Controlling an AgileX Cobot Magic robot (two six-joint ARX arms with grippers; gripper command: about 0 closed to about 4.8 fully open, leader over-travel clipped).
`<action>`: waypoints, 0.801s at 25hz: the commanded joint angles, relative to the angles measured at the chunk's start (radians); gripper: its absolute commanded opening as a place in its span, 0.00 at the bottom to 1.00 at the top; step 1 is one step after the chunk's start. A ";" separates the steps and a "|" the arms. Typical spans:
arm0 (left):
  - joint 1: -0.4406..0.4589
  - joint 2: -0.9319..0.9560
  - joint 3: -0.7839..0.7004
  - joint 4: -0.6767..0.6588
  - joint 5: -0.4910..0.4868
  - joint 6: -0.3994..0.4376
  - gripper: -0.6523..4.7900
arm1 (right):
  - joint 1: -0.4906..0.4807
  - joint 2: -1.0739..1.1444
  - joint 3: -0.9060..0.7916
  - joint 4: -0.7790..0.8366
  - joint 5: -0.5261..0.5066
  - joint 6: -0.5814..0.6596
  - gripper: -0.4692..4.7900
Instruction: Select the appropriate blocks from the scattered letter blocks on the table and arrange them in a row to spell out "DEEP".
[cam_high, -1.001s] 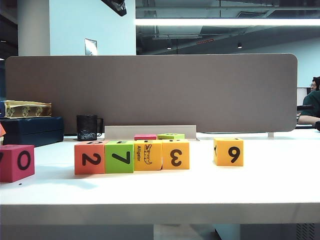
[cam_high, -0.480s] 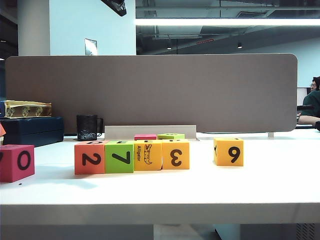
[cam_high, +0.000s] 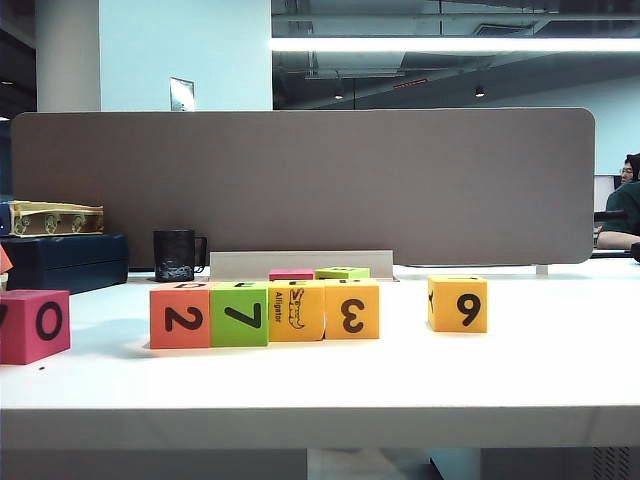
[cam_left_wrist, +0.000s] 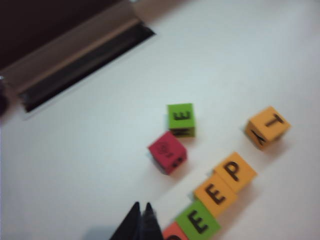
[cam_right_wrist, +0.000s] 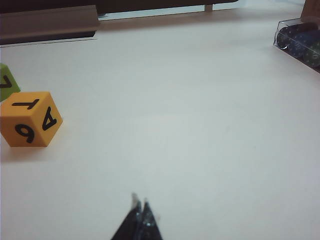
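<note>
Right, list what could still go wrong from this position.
1. The left gripper is shut and empty, high above the table; a low swing could knock the row crooked.
2. The spare green E block and magenta block lie just behind the row; a nudge could push them into it.
3. The right gripper, shut, hangs above bare table, little risk there.

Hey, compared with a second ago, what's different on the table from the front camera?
The dark arm part at the top edge of the exterior view has left the picture. The row of four blocks, the yellow 9 block and the magenta 0 block stayed put. The left gripper and right gripper are shut, holding nothing.
</note>
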 joint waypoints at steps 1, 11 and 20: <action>0.067 -0.096 -0.128 0.103 0.001 -0.005 0.11 | 0.001 -0.011 -0.003 0.008 0.001 0.000 0.09; 0.307 -0.507 -0.717 0.436 0.000 -0.025 0.11 | 0.001 -0.011 -0.003 0.008 0.001 0.000 0.09; 0.449 -0.982 -1.336 0.633 0.027 -0.032 0.11 | 0.001 -0.011 -0.003 0.008 0.001 0.000 0.09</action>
